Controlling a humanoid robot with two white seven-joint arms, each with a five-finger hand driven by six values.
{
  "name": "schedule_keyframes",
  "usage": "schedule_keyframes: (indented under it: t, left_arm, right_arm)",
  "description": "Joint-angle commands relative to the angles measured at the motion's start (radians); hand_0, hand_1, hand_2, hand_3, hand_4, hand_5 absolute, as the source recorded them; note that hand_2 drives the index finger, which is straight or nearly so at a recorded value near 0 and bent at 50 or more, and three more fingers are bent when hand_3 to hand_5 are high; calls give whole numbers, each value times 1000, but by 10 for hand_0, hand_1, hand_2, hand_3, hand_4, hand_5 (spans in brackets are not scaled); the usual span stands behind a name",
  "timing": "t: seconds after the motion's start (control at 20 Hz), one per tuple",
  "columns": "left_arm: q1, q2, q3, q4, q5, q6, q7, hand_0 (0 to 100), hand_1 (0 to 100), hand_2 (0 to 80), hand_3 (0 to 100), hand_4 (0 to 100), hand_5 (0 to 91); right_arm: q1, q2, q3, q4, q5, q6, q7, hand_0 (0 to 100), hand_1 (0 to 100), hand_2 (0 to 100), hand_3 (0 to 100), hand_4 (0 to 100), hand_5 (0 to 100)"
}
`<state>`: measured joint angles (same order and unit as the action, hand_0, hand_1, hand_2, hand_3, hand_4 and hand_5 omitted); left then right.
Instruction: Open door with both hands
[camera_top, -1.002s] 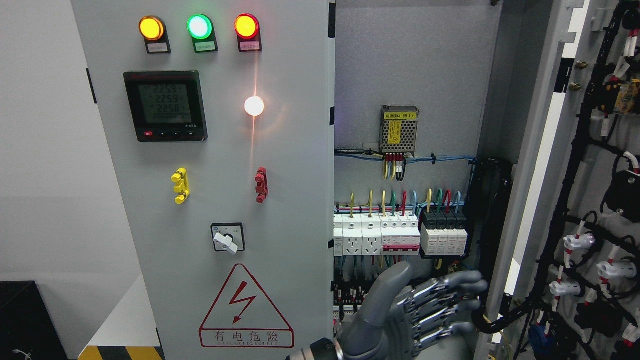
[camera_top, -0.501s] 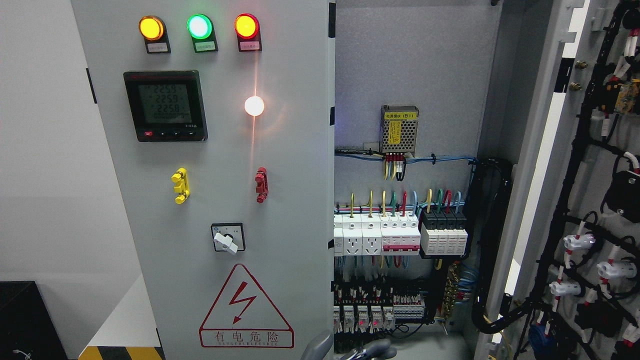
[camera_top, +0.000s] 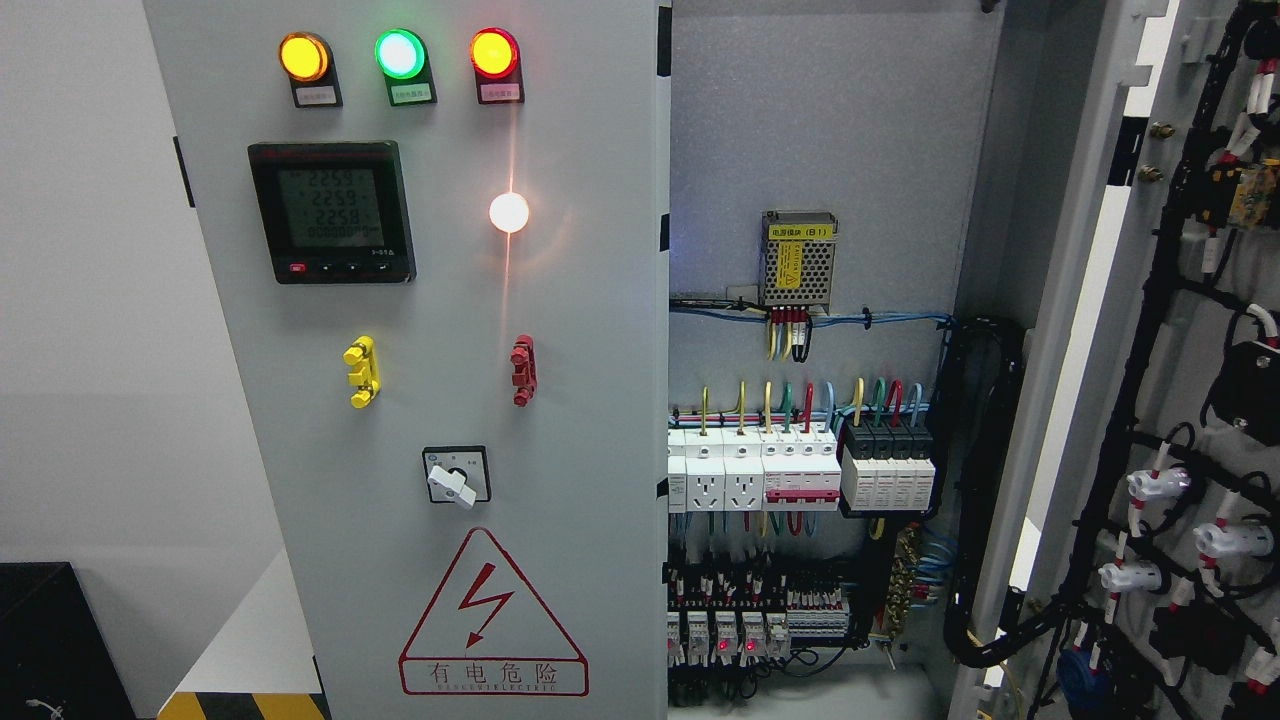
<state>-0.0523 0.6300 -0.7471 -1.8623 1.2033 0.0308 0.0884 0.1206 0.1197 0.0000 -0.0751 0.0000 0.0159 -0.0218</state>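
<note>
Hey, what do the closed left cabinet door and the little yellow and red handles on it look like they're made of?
The left door looks like sheet metal with a matte light-grey painted coat: flat, even, with a soft glare from the lamp. The yellow handle and red handle look like moulded plastic, solid-coloured with a slight sheen, though painted metal can't be ruled out.

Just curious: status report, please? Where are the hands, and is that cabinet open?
No hand in view. Right door swung wide open, wiring exposed. Left door shut. Nothing blocking.
</note>
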Motion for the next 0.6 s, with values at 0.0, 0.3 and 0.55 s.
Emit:
schedule_keyframes:
  t: [0.0,0.3,0.55]
  left_arm:
    - [138,28,95,173,-2,-25,-2,0,0,0,0,0,0]
    - [195,22,100,276,-11,-25,-3,0,0,0,0,0,0]
    - [218,-29,103,412,-13,-25,-6,0,0,0,0,0,0]
  right_arm:
    - [-1,0,-3,0,25,1,0,191,0,0,0,0,0]
    - [1,0,-3,0,25,-1,-1,191,0,0,0,0,0]
    - [-1,0,-3,0,25,-1,0,191,0,0,0,0,0]
